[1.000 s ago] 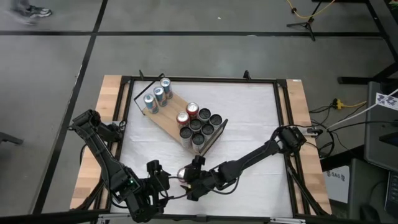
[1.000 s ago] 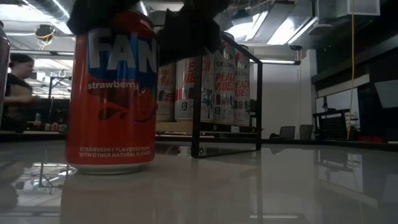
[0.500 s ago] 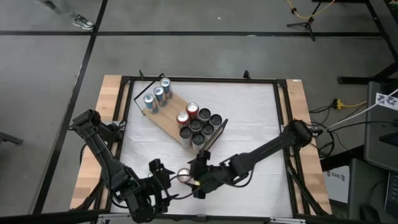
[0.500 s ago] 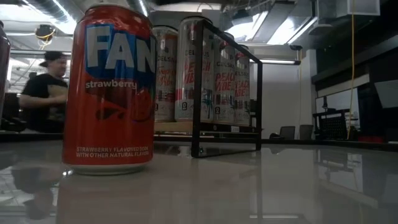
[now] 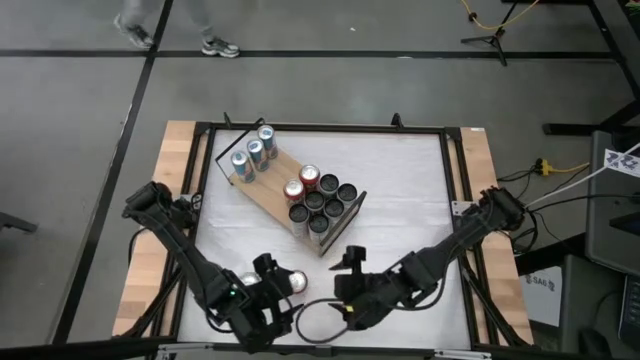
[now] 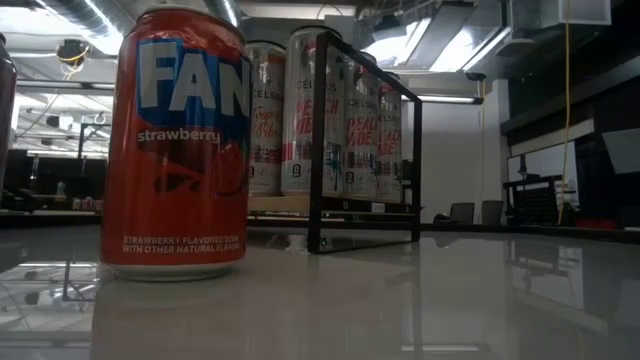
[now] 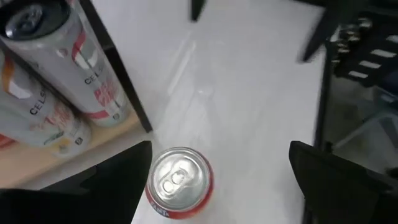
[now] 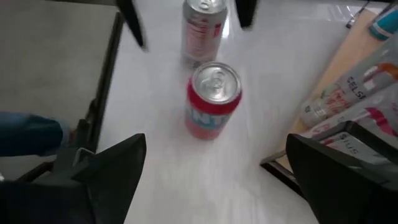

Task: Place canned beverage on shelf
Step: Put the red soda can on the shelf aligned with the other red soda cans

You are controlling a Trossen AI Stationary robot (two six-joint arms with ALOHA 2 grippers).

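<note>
A red strawberry soda can (image 5: 297, 282) (image 6: 180, 145) stands upright on the white tabletop, near the front edge. The shelf (image 5: 268, 190), a light-wood board on a black wire frame, stands mid-table, with several cans (image 5: 318, 205) upright on it. My left gripper (image 5: 274, 286) (image 7: 219, 147) is open and hovers just left of the red can (image 7: 179, 190), which shows between its spread fingers. My right gripper (image 5: 347, 278) (image 8: 215, 140) is open and hangs right of the red can (image 8: 213, 99), apart from it.
A second can (image 8: 201, 28), silver with red print, stands just left of the red one, under my left arm. A black cable loop (image 5: 312, 322) hangs from my right gripper. The tabletop right of the shelf is bare white. A person's feet (image 5: 215, 47) are on the floor beyond the table.
My right gripper has risen from the red can's top and drawn back toward the table's right edge. The can stays standing upright. My left gripper has edged toward the can from the left and tipped a little.
</note>
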